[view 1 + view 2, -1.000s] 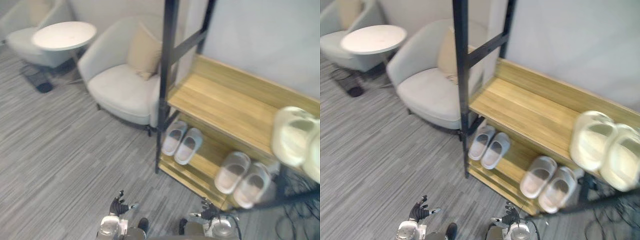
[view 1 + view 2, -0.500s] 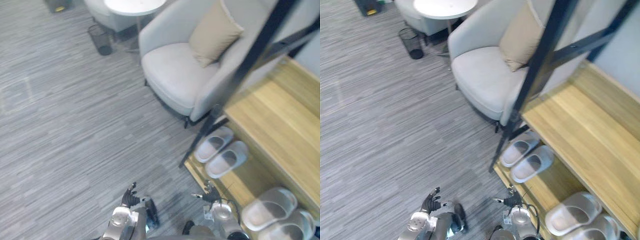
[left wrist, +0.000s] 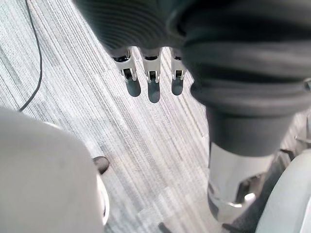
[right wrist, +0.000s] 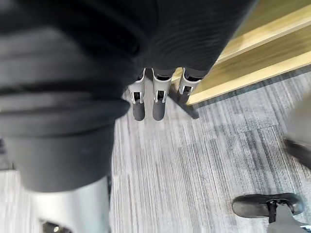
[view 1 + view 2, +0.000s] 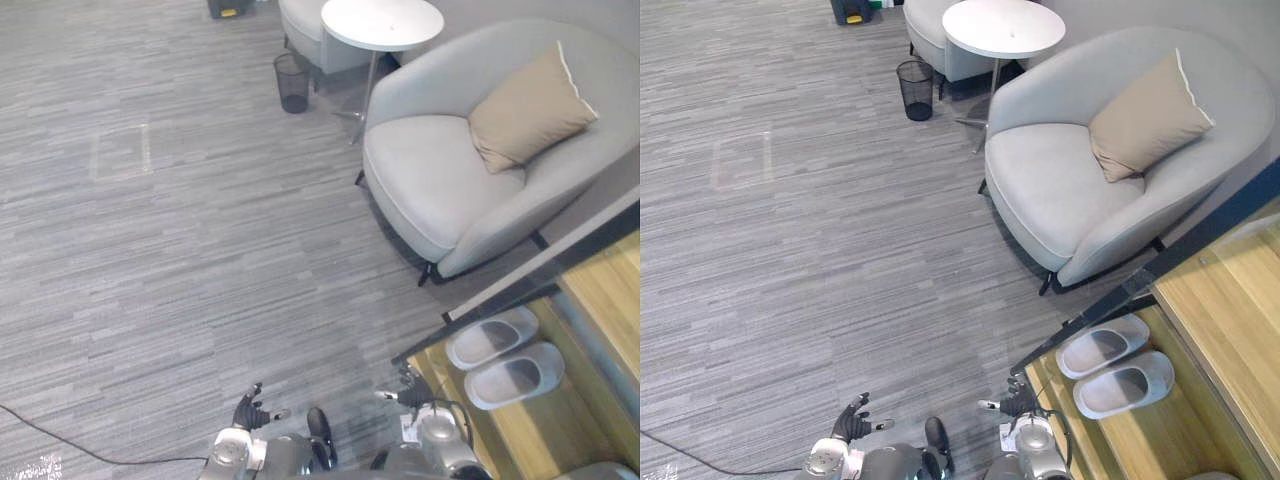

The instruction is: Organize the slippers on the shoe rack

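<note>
Hands first: both hang low and empty. Your left hand (image 5: 252, 411) is out over the grey carpet (image 5: 180, 250), and in its wrist view the fingers (image 3: 153, 92) run straight down toward the floor, relaxed, with nothing between them and the thumb. Your right hand (image 5: 408, 393) is the same, with straight fingers (image 4: 159, 104) and nothing in its grasp. Its wrist view has it above the carpet, just beside the wooden front edge of the shoe rack (image 4: 252, 63).

In the head view the rack sits off to your right. Its pale wooden shelves (image 5: 1225, 320) are framed by a black bar running diagonally across the corner. The pair of slippers is on the lower shelf: one pale grey slipper (image 5: 492, 338) and its partner (image 5: 514, 374). They lie side by side and close together, tucked just inside the black frame at the near end of the rack. Both sit flat, soles down, with the straps toward the inside of the shelf. Your right hand is near them but clearly apart, on the carpet side of the frame. Your left hand is well away from them.

Further out, a grey armchair (image 5: 440, 190) stands just beyond the rack with a tan cushion (image 5: 525, 110) propped against its back. Behind it is a round white table (image 5: 382, 20), and a dark wire wastebasket (image 5: 292, 82) stands on the carpet beside that table.
</note>
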You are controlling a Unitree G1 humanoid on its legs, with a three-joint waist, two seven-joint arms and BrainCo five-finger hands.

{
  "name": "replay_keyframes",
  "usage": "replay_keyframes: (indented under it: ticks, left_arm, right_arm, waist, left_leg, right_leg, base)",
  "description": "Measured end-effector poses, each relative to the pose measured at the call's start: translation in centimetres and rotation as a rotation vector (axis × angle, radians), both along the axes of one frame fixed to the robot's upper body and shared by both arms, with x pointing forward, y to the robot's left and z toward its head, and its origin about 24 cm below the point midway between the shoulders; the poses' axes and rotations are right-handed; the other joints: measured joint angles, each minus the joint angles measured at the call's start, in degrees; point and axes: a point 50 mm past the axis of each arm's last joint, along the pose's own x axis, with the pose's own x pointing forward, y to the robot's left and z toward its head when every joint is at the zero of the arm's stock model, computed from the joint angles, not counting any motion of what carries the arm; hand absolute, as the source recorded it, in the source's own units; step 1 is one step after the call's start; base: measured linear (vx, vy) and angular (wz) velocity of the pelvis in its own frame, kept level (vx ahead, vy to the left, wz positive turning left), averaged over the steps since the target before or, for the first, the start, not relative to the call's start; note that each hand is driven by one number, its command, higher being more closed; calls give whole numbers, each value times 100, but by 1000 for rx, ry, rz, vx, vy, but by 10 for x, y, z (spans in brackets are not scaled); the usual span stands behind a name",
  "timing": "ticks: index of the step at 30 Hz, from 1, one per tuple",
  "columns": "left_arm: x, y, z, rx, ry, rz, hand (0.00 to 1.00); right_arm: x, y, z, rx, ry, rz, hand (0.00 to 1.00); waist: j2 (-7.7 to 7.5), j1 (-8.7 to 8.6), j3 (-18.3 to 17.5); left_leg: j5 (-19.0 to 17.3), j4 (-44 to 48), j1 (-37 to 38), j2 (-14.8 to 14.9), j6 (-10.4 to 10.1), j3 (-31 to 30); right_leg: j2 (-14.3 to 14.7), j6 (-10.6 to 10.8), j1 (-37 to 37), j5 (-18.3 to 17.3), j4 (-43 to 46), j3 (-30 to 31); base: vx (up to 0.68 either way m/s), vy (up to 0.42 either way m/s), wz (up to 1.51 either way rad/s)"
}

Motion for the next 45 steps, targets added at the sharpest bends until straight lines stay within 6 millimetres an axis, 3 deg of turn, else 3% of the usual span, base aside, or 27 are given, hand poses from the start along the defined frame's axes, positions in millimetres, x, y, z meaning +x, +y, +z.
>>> replay_keyframes:
  ticks: [3, 5, 7, 10, 11, 13, 15, 16, 18, 20, 22, 23, 24, 25, 28, 29, 30, 31, 33, 35, 37, 38, 40, 41, 43, 44, 45]
  left_arm:
    - [5, -2, 2, -6, -15, 0, 0]
    - [7, -1, 2, -14, -19, 17, 0]
    - [7, 0, 2, -20, -21, 38, 0]
    - [5, 5, 2, -17, -17, 69, 0]
    - [3, 4, 1, -27, -12, 92, 0]
    - [0, 1, 0, -39, -7, 101, 0]
    - [10, 3, 4, -49, -41, 134, 0]
    - [10, 8, 4, -54, -44, 173, 0]
    - [13, 13, 6, -50, -57, 193, 0]
    - [23, 12, 12, -59, -96, 192, 0]
    - [34, 12, 17, -65, -128, 191, 0]
    - [38, 10, 20, -72, -147, 189, 0]
    - [37, 10, 20, -75, -148, 191, 0]
    - [41, 14, 23, -63, -163, 191, 0]
    - [41, 25, 25, -44, -177, 240, 0]
    - [34, 28, 23, -56, -165, 285, 0]
    - [30, 29, 21, -57, -155, 296, 0]
    - [21, 30, 17, -57, -131, 303, 0]
    - [16, 30, 15, -56, -116, 308, 0]
    - [5, 27, 10, -60, -86, 308, 0]
    - [3, 25, 9, -62, -79, 311, 0]
    - [5, 24, 10, -69, -88, 321, 0]
    - [12, 22, 12, -75, -105, 319, 0]
    - [20, 21, 15, -81, -125, 315, 0]
    - [23, 22, 17, -80, -136, 312, 0]
    - [23, 23, 17, -78, -136, 311, 0]
    - [21, 24, 16, -74, -130, 312, 0]
  right_arm:
    - [0, -3, 0, -8, -3, 2, 0]
    - [1, -3, 1, -11, -3, 2, 0]
    - [0, -1, 0, -7, 0, 6, 0]
    - [-3, 2, -2, 4, 9, 8, 0]
    - [0, -1, 0, -4, 3, 9, 0]
    - [6, -1, 3, -3, -14, 15, 0]
    - [18, -1, 9, -14, -48, 45, 0]
    - [21, 6, 10, -6, -56, 70, 0]
    - [24, 9, 12, 0, -72, 75, 0]
    - [33, 6, 20, -5, -116, 68, 0]
    - [38, 4, 23, -2, -133, 54, 0]
    - [34, 0, 21, -8, -123, 44, 0]
    - [33, -2, 20, -14, -120, 39, 0]
    - [32, 1, 19, 0, -109, 22, 0]
    - [41, 8, 23, 18, -136, 27, 0]
    - [42, 9, 24, 23, -139, 29, 0]
    - [40, 10, 22, 27, -133, 27, 0]
    - [35, 10, 19, 30, -112, 23, 0]
    - [29, 9, 15, 32, -90, 23, 0]
    - [19, 8, 9, 33, -55, 19, 0]
    - [14, 8, 6, 34, -39, 17, 0]
    - [14, 7, 6, 33, -36, 17, 0]
    - [14, 6, 6, 32, -36, 16, 0]
    - [15, 5, 7, 30, -40, 15, 0]
    - [11, 5, 5, 31, -29, 12, 0]
    - [10, 5, 4, 31, -26, 12, 0]
    - [5, 3, 2, 27, -13, 9, 0]
  waist:
    - [-7, -40, 23]
    - [-5, -44, 47]
    - [-81, -47, 66]
    - [-271, -20, 29]
    - [-174, 0, 33]
    - [3, 40, -39]
    - [64, 61, 103]
    - [58, 137, 151]
    - [-35, 160, 233]
    - [-108, 194, 281]
    - [-220, 204, 354]
    - [-153, 205, 326]
    - [-105, 206, 299]
    - [-414, 236, 296]
    - [-469, 322, 301]
    - [-412, 379, 271]
    - [-416, 378, 274]
    - [-408, 374, 275]
    - [-379, 335, 286]
    - [-262, 284, 262]
    - [-153, 244, 290]
    - [-98, 130, 281]
    - [-60, -7, 282]
    - [-39, -47, 300]
    - [-97, -60, 285]
    - [-126, -58, 263]
    - [-147, -74, 184]
  left_leg:
    - [71, -154, 144, -2, -109, -626]
    - [100, -282, 316, -17, -170, -1222]
    - [31, -267, 404, -49, -272, -1504]
    - [-463, 189, 450, -121, -406, -1888]
    - [-873, 680, 409, 40, -566, -1881]
    - [-1094, 1585, 23, 280, -952, -1600]
    - [-1027, 3523, -805, 739, -1305, -877]
    - [-1079, 4258, -944, 1168, -1255, -377]
    - [-1157, 4598, -1063, 1570, -1111, 106]
    - [-1191, 4406, -1494, 1768, -1043, 399]
    - [-984, 3457, -1929, 1730, -790, 666]
    - [-60, 1989, -2045, 1570, -579, 901]
    - [380, 1596, -2044, 1540, -472, 894]
    - [618, 1639, -2074, 1220, -100, 850]
    - [362, 1700, -2090, 1019, -19, 717]
    - [-28, 1823, -1926, 1029, -119, 671]
    - [-132, 1812, -1799, 996, -160, 644]
    - [-451, 1741, -1438, 863, -305, 492]
    - [-636, 1649, -1030, 773, -320, 399]
    - [-745, 1160, -282, 688, -323, 338]
    - [-697, 848, 173, 701, -340, 283]
    - [-720, 683, 373, 729, -375, 192]
    - [-755, 512, 577, 755, -435, 66]
    - [-844, 415, 767, 805, -582, -32]
    - [-972, 323, 1035, 786, -793, -109]
    - [-1108, 289, 1244, 789, -924, -179]
    - [-1275, 296, 1476, 871, -1054, -317]
  right_leg:
    - [340, -63, -545, -88, -463, 240]
    - [580, -35, -779, 219, -1413, 607]
    - [610, -141, -779, 441, -1754, 806]
    - [565, -416, -508, 743, -2241, 878]
    - [652, -526, -269, 864, -2331, 736]
    - [792, -642, -159, 695, -2468, 616]
    - [964, -708, 295, 671, -2794, 458]
    - [1095, -758, 714, 641, -3025, 450]
    - [1095, -753, 1333, 624, -3387, 441]
    - [980, -729, 1629, 611, -3605, 389]
    - [769, -530, 1839, 514, -3671, 131]
    - [724, -267, 2080, 364, -3666, -54]
    - [804, -179, 2132, 310, -3663, -87]
    - [544, 12, 2208, 197, -3627, -173]
    - [496, 92, 2239, 852, -3534, -160]
    - [411, 354, 2155, 1044, -2920, -86]
    - [313, 428, 2075, 1096, -2501, -47]
    - [-18, 515, 1600, 1259, -918, 207]
    - [-164, 334, 949, 1120, 757, 511]
    - [-166, -85, 61, 724, 1726, 496]
    - [-50, -272, -381, 364, 1318, 257]
    - [107, -325, -715, 228, 487, 131]
    - [346, -318, -987, 356, -962, 112]
    - [546, -272, -1088, 847, -2345, 160]
    - [640, -127, -1042, 1397, -3462, 340]
    - [649, -199, -1019, 1554, -3523, 532]
    - [696, -444, -1000, 2018, -3264, 770]
  base:
    - [77, -85, 103]
    - [139, -146, 138]
    - [148, -160, 110]
    - [290, -259, 102]
    - [379, -226, 69]
    - [406, -200, 42]
    - [455, -180, 18]
    - [441, -99, -9]
    - [434, -58, -1]
    - [359, 31, 4]
    - [428, 130, 32]
    - [487, 183, 57]
    - [703, 238, 87]
    - [625, 198, 84]
    - [440, 148, 56]
    - [495, 203, 33]
    - [555, 273, 47]
    - [433, 219, 40]
    - [404, 162, 34]
    - [461, 90, 19]
    - [473, 47, 18]
    - [423, -4, 30]
    - [436, -77, 39]
    - [469, -116, 41]
    - [530, -180, 42]
    - [564, -230, 52]
    - [609, -282, 68]
